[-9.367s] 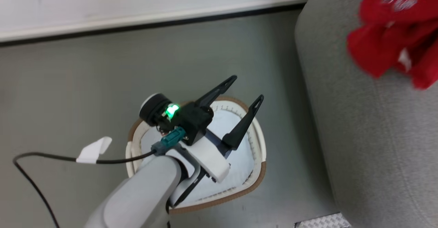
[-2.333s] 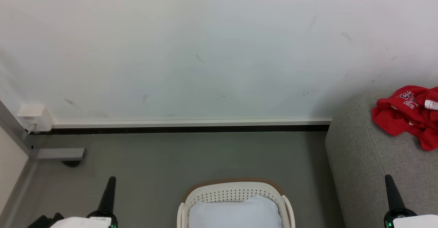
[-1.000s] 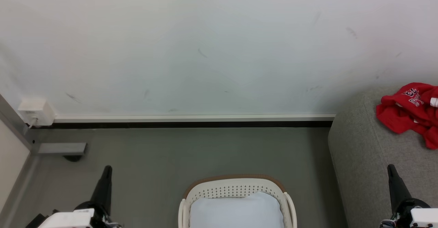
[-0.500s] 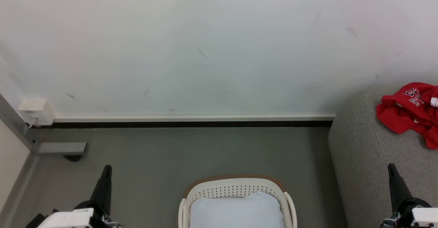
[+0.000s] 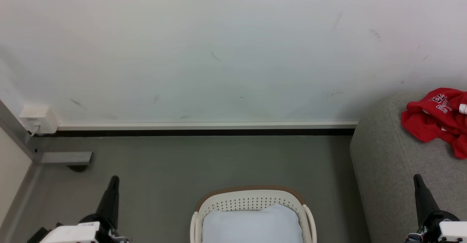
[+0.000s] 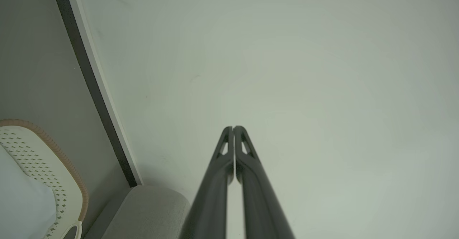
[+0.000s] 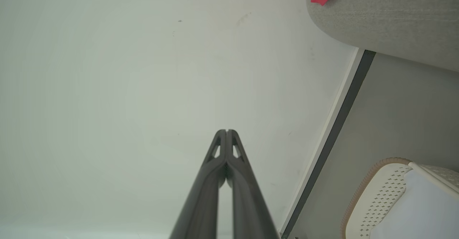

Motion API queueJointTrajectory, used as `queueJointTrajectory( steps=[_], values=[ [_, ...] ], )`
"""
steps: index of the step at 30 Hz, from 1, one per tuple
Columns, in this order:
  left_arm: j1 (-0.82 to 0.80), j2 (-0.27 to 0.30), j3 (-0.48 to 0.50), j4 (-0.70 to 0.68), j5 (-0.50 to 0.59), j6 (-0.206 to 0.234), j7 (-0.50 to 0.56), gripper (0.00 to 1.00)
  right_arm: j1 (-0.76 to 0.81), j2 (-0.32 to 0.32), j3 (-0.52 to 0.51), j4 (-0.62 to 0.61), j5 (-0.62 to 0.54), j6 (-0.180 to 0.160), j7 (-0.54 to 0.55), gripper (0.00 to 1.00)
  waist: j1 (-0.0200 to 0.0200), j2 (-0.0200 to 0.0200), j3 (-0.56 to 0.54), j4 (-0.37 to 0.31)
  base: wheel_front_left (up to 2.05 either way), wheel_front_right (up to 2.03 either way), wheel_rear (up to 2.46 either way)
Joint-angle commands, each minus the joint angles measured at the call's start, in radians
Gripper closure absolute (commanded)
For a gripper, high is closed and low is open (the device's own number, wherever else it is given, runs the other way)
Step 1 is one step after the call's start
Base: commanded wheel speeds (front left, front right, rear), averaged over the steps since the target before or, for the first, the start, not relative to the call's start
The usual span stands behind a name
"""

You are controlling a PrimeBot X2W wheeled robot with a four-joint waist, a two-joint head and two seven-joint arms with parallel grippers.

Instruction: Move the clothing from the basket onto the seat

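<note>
Clothing point(image 5: 429, 127) lies on seat point(image 5: 386, 173), its lettering illegible.

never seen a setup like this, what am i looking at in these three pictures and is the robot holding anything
It is a wheeled robot with two arms, each ending in a gripper with two long dark fingers. The wide picture is from a camera on its head: the left gripper shows at lower left, the right gripper at lower right. The other two are from wrist cameras, each looking along its own fingers toward the white wall. Both grippers are shut and hold nothing. On the floor between them stands the basket, with a pale pad in it. The red clothing lies on the grey seat at the right.
</note>
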Motion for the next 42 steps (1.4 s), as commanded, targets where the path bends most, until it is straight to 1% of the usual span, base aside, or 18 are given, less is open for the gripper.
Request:
queueJointTrajectory(
  steps=[1, 42],
  values=[
    [-0.009, 0.007, 0.002, -0.003, -0.013, -0.006, 0.004, 1.00, -0.013, -0.008, -0.004, -0.006, 0.001, -0.002, 0.003, 1.00, 0.0001, 0.0000, 0.000, 0.000, 0.00, 0.00, 0.00],
    [-0.009, 0.007, 0.002, -0.004, -0.014, -0.007, 0.004, 1.00, -0.012, -0.008, -0.004, -0.006, 0.001, -0.002, 0.003, 1.00, 0.0001, 0.0000, 0.000, 0.000, 0.00, 0.00, 0.00]
  ],
)
